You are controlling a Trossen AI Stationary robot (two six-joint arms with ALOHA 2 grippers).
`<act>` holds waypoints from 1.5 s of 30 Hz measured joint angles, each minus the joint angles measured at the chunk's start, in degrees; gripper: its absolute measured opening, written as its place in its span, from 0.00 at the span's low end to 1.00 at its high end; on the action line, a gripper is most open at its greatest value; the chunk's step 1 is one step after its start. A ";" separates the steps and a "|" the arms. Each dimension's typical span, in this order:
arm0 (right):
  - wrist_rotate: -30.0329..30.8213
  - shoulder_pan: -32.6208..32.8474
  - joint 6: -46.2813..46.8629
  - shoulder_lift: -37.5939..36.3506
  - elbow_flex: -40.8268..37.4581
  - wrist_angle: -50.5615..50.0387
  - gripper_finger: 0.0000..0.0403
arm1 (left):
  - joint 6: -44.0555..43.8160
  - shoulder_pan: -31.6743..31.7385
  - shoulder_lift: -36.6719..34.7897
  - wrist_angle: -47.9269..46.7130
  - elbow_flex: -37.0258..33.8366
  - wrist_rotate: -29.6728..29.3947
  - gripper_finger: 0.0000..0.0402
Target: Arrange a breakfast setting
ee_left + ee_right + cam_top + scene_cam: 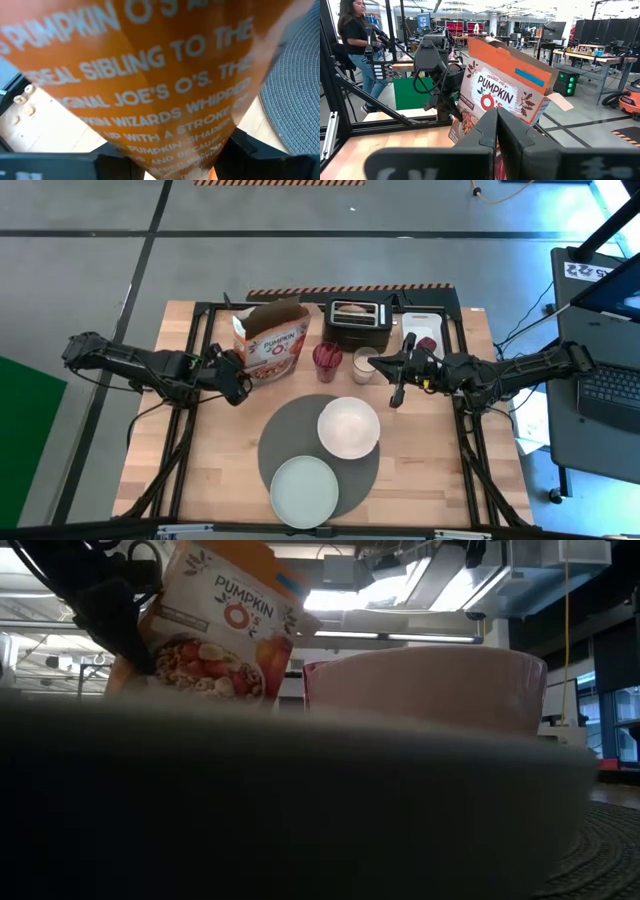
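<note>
A Pumpkin O's cereal box point(270, 342), orange with its top flaps open, is tilted at the table's far left-centre, and my left gripper point(238, 385) is part open around it. My right gripper point(396, 392) hangs shut and empty right of centre, pointing level at the box point(505, 92). The round dark-grey placemat point(300, 442) lies at the near centre. On it sit a white bowl point(348, 427) at its far right and a pale mint plate point(303, 492) at its near edge. My left gripper holds the cereal box by its narrow orange side panel point(175, 145), with a finger point(100, 162) on each side of that panel. It comes from the table's left, slanting downward. The box leans with its open top toward the right; its bottom is hidden.
A black toaster point(357, 322) and a white tray point(425, 330) stand along the far edge. A red cup point(327, 358) and a glass of milk point(363, 365) stand just in front of them. A person point(355, 45) stands in the room beyond the table.
</note>
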 joint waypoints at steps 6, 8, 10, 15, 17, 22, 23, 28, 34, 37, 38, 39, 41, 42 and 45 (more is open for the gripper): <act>0.01 0.00 -1.01 0.00 0.00 -0.01 0.04 | -0.14 -0.02 -1.19 -2.56 0.45 -1.26 0.38; 0.01 0.00 -1.08 0.00 0.00 -0.01 0.04 | 0.07 0.00 -1.29 -4.19 1.67 -1.12 0.38; 0.01 0.00 -1.31 0.00 0.00 -0.01 0.04 | 1.53 0.00 -1.29 -6.20 3.50 -0.88 0.38; 0.10 0.00 -1.47 0.00 0.00 -0.01 0.04 | 8.54 -0.04 -1.25 -11.05 10.20 -0.23 0.36; 0.22 0.00 -1.75 0.00 0.00 -0.01 0.04 | 10.45 0.00 -1.25 -12.27 12.84 -0.62 0.36; 1.66 0.00 -2.53 0.00 0.00 0.01 0.04 | 13.59 0.00 -1.25 -16.86 19.61 -0.88 0.36; 1.97 0.00 -2.54 0.00 0.00 0.02 0.04 | 14.58 0.00 -1.25 -17.66 20.83 -0.62 0.36; 4.94 0.00 -2.54 -0.66 -0.02 -0.09 0.04 | 20.68 0.00 -1.25 -20.32 26.20 5.32 0.36; 10.14 0.00 -4.34 -5.42 -0.02 -0.03 0.04 | 24.27 -0.04 0.28 -22.61 34.79 15.32 0.36; 10.43 0.00 -6.29 -8.54 0.00 -0.45 0.04 | 26.94 -0.02 3.93 -28.76 41.45 15.54 0.36; 10.85 -0.01 -6.65 -9.51 0.00 -1.17 0.04 | 28.19 0.00 5.48 -30.93 43.77 15.61 0.36; 11.45 0.00 -7.05 -10.31 0.00 -2.00 0.04 | 29.48 0.00 7.20 -33.10 46.39 15.91 0.36; 13.11 0.00 -7.34 -11.51 0.00 -3.38 0.04 | 32.37 -0.02 10.53 -36.87 51.30 17.11 0.35; 13.53 0.00 -7.35 -12.08 0.00 -4.35 0.04 | 34.11 -0.02 12.38 -38.46 53.59 17.84 0.35; 13.80 -0.02 -7.30 -13.37 0.00 -6.79 0.04 | 40.28 -0.08 17.08 -38.45 58.81 21.44 0.35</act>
